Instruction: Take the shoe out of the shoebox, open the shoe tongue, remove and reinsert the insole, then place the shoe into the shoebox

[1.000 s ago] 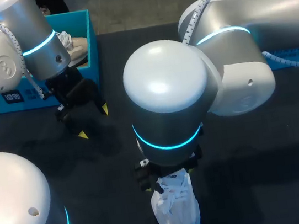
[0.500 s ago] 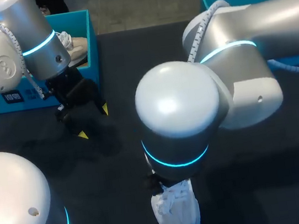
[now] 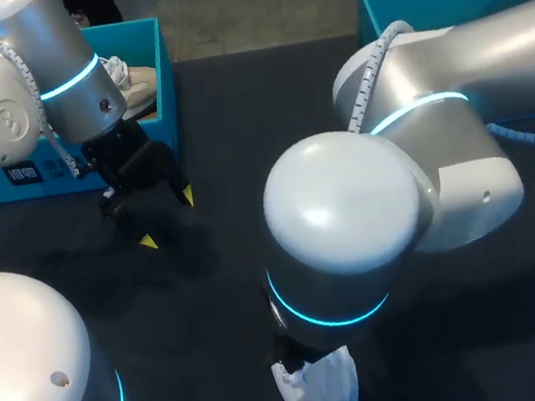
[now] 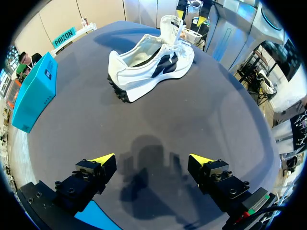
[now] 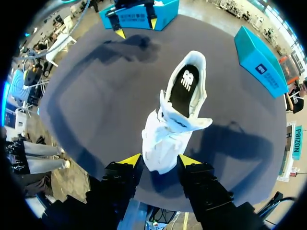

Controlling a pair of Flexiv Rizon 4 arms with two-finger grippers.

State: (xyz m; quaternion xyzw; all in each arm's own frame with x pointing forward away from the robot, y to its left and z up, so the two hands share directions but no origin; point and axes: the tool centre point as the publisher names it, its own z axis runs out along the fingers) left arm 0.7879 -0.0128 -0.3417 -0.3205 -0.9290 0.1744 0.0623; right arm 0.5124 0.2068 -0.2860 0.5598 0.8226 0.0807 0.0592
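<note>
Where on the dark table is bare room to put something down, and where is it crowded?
Bare: the far middle of the black table, between the left teal cardboard shoebox and the right teal shoebox; also the patch between the left gripper and the white sneaker. Crowded: the near middle, where the right gripper hangs over the sneaker.

The left arm comes in from the far left corner. Its wrist bends downward, so the left hand hangs above the surface with its fingers spread wide, nothing between the yellow tips. The right arm reaches in past the middle toward the near edge. Its last joint points straight down and hides the right hand from overhead. That hand's fingers stand parted, low over the surface.
</note>
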